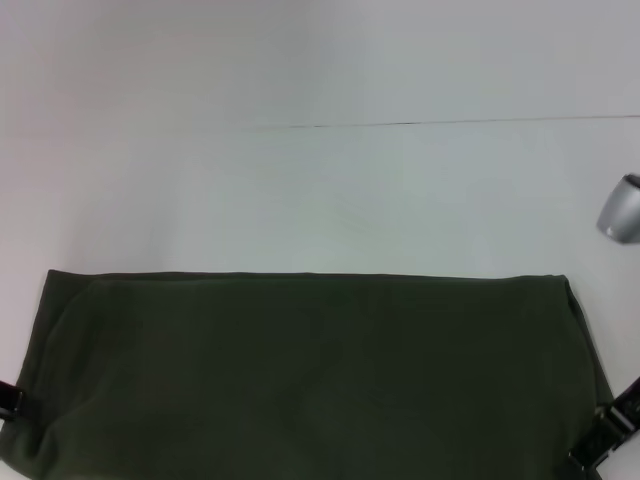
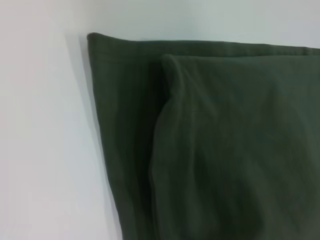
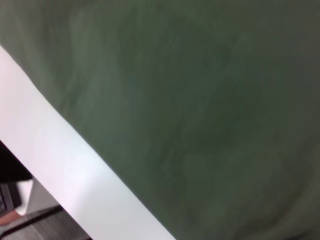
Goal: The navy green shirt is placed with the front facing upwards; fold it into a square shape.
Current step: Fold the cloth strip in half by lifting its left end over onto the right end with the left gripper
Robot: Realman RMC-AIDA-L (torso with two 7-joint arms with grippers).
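Note:
The navy green shirt (image 1: 310, 375) lies folded as a wide band across the near part of the white table (image 1: 320, 190), plain green side up; no lettering or collar shows. Its far edge is a straight fold. My left gripper (image 1: 10, 400) shows as a black part at the shirt's left end. My right gripper (image 1: 605, 435) shows as black parts at the shirt's right end. The left wrist view shows the shirt's corner (image 2: 210, 140) with a folded layer on top. The right wrist view shows the shirt cloth (image 3: 200, 100) close up beside the table edge (image 3: 65, 170).
A grey part of my right arm shows at the right edge of the head view. A thin dark seam line (image 1: 450, 122) runs across the table's far part. The floor (image 3: 30, 225) shows past the table edge in the right wrist view.

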